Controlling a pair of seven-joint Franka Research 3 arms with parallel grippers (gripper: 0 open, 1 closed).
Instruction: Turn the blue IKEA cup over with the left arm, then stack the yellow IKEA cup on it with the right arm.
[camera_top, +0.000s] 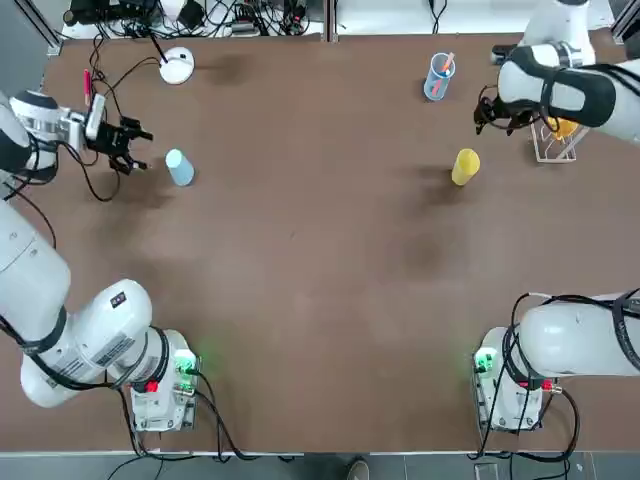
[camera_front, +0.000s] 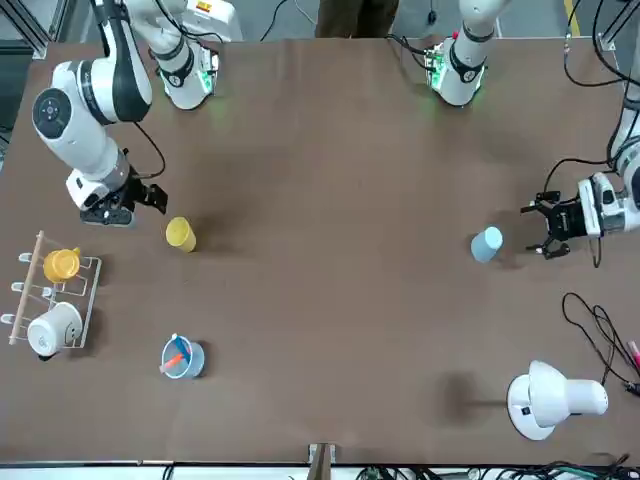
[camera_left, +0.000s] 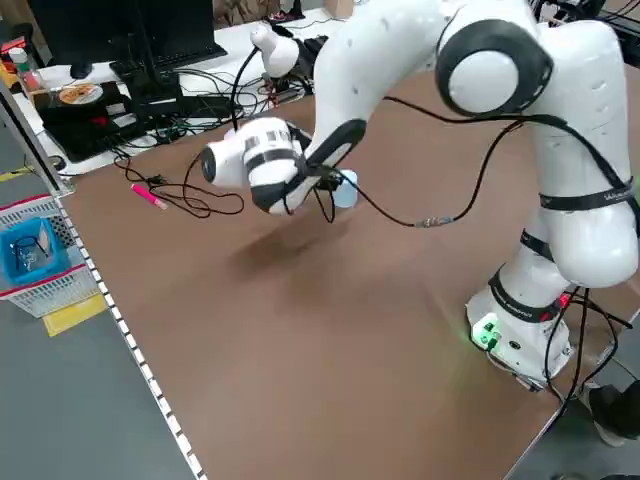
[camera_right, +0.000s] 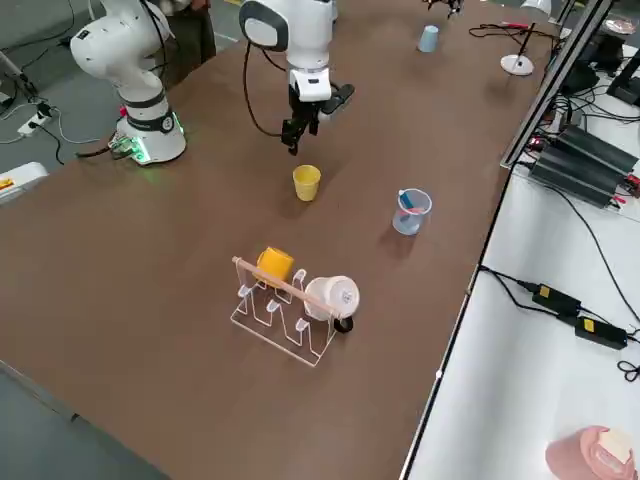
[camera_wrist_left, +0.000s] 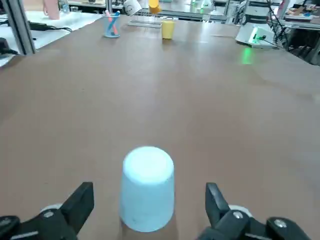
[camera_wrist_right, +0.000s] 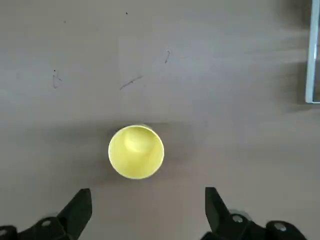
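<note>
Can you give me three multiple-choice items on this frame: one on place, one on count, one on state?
1. Where is the left gripper?
A. beside the blue IKEA cup
B. over the mug rack
C. by the desk lamp

2. How many cups hang on the mug rack?
A. none
B. two
C. four

3. How does the blue IKEA cup stand?
A. on its side
B. mouth up
C. mouth down, base up

Answers:
1 A: top view shows the open fingers level with the cup, not touching it.
2 B: right side view shows an orange-yellow mug and a white mug there.
3 C: left wrist view shows the closed flat base on top.
</note>
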